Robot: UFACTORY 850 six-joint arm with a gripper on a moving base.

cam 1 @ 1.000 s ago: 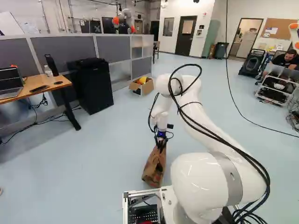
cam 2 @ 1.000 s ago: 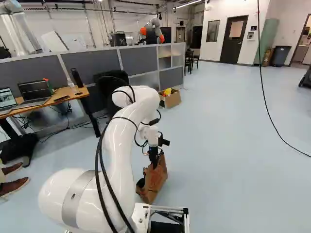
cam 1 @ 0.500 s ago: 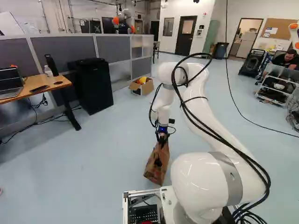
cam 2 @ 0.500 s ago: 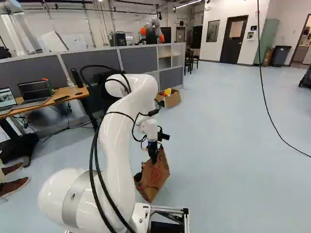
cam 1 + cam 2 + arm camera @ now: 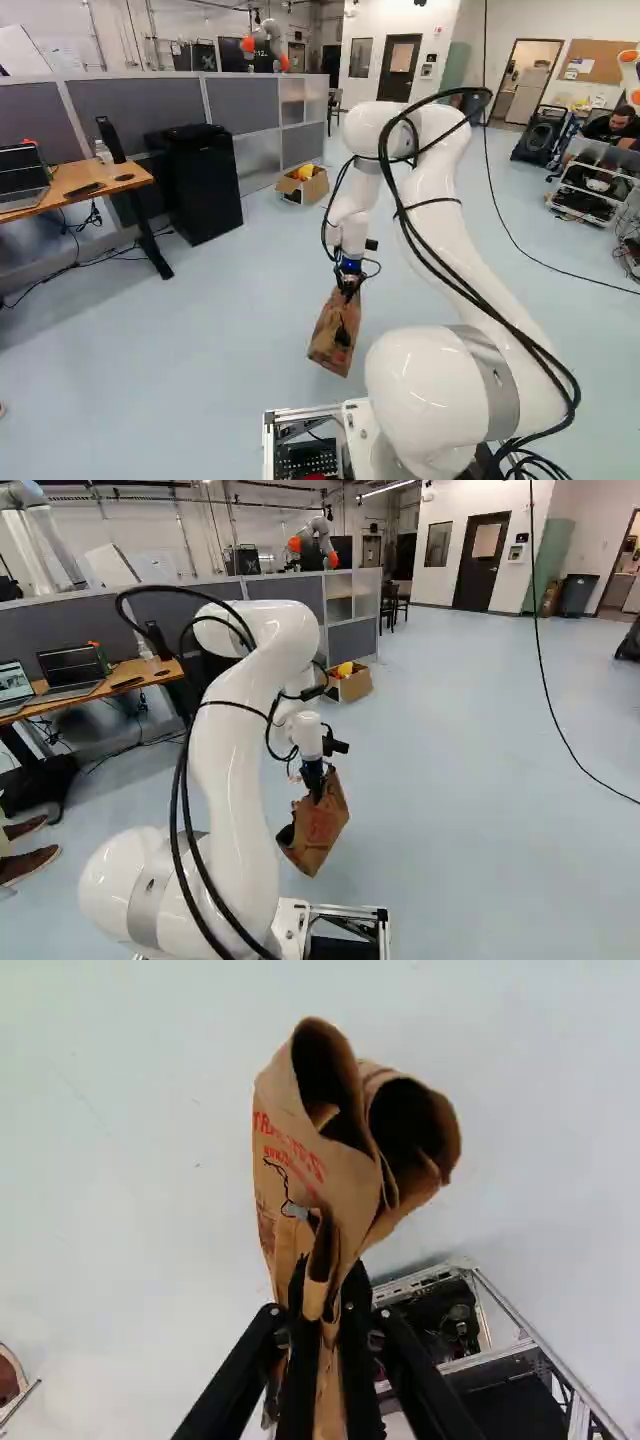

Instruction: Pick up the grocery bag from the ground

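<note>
Though crumpled, the grocery bag (image 5: 335, 332) below the pincer (image 5: 349, 290), its top tight between both fingers (image 5: 356, 1310).

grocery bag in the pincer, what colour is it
The bag is brown with red printing, seen best in the wrist view.

The arm (image 5: 440, 205) is glossy white, with thick rounded joints and a silver-grey band (image 5: 491, 376) near its foot; black cables (image 5: 476, 299) run outside it, the wrist shows a blue light (image 5: 350, 266), the end effector (image 5: 316, 794) is black with small metal fasteners (image 5: 376, 1340), the base frame (image 5: 510, 1306) pale metal
</note>
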